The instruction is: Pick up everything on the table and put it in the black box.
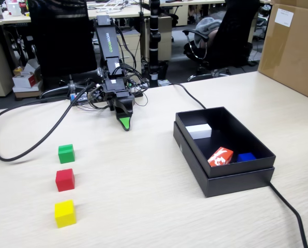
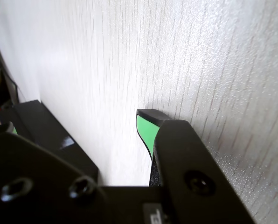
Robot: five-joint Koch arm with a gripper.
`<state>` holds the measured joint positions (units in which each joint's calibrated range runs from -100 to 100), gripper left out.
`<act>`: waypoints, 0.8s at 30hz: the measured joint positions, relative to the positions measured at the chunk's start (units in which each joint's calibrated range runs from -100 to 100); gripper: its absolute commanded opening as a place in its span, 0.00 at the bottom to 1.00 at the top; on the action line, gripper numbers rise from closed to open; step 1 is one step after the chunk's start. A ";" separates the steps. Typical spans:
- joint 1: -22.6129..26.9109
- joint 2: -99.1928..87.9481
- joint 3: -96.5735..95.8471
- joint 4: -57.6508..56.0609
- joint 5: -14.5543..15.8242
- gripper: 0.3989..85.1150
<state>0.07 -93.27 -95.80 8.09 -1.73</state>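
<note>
Sitting in a column on the table (image 1: 143,196): green cube (image 1: 66,153), red cube (image 1: 65,179), yellow cube (image 1: 64,213). Gripper (image 1: 125,124) is resting tip-down, empty; its jaws are parted. Black box (image 1: 236,178) is lying well apart.

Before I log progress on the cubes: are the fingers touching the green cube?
Apart. The fixed view shows bare table between the fingers and the green cube; the wrist view shows only table there.

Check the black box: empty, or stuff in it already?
Not empty. The black box holds a white block, a red-and-white packet and a blue cube.
</note>
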 measured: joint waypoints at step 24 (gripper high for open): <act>1.07 -1.04 -0.18 0.00 0.00 0.58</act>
<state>1.15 -94.30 -95.98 8.09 -1.73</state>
